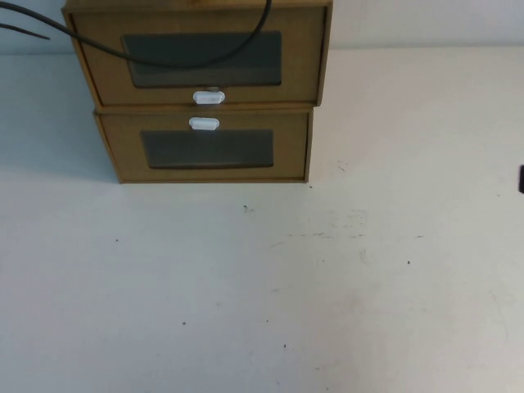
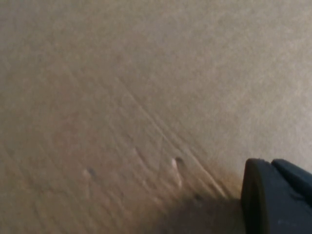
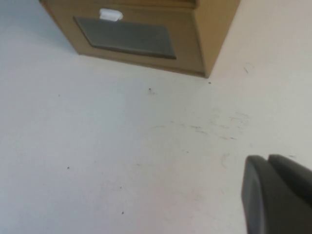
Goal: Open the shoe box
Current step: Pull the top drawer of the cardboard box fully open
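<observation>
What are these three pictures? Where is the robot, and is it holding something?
It is a robot with two arms. Each ends in a pincer, called a gripper, with a small camera on the wrist. The high picture looks down on a white table. Two brown shoe boxes stand there, the top box on the bottom box, each with a white handle. Both look closed. The left wrist picture shows the left gripper very close to brown cardboard. The right wrist picture shows the right gripper over the table in front of the boxes, shut, holding nothing.
</observation>
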